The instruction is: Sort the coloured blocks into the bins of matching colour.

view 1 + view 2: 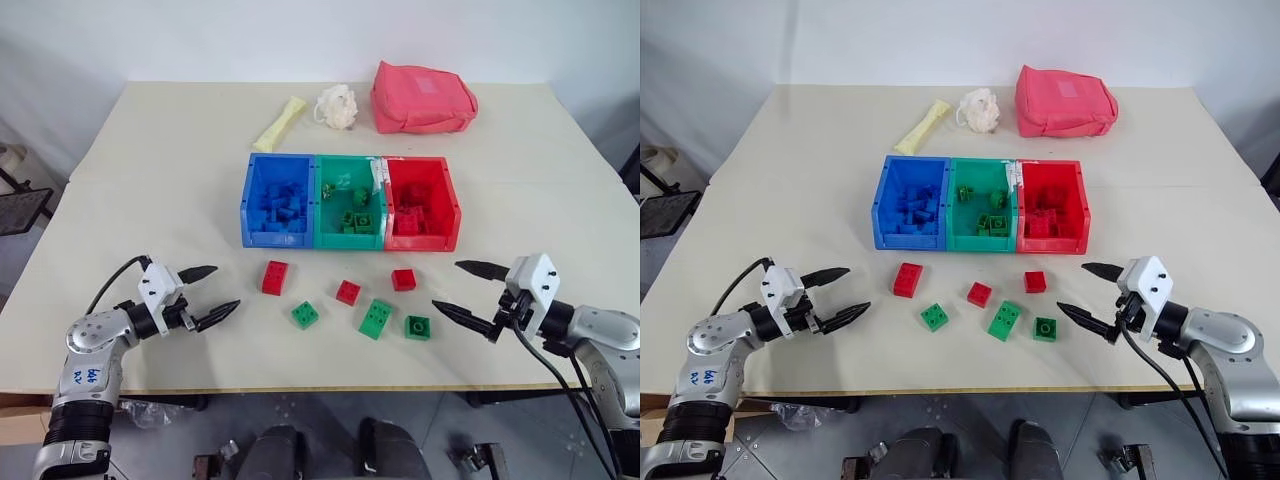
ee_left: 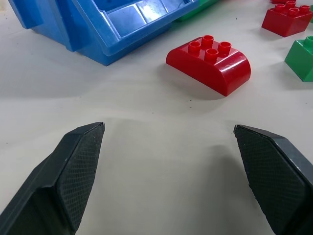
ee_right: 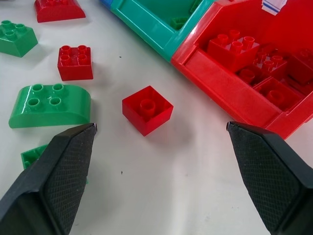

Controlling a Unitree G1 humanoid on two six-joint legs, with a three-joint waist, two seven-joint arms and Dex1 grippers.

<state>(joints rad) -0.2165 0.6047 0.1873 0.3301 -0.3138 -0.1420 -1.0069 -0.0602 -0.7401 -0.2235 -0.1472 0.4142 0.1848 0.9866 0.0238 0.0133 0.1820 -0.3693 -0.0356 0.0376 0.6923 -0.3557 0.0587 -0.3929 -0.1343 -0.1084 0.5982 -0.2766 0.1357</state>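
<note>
Both jaws gape wide and empty as the left gripper (image 1: 205, 294) and right gripper (image 1: 462, 288) flank six loose blocks (image 1: 347, 292); crowded neighbours risk being knocked aside during a pinch.

A pale cream surface (image 1: 150, 200) carries three items along its far edge. A red fabric pouch (image 1: 421, 97) lies far right of centre, soft and slightly rumpled (a paler patch shows on its top). Just left of it sits a fluffy white puff (image 1: 338, 106), near the pouch but apart from it. Further left lies a long yellowish packet (image 1: 281, 123), angled so one end points toward the puff. Beyond the surface's left edge stands something dark and mesh-like (image 1: 22, 210).
</note>
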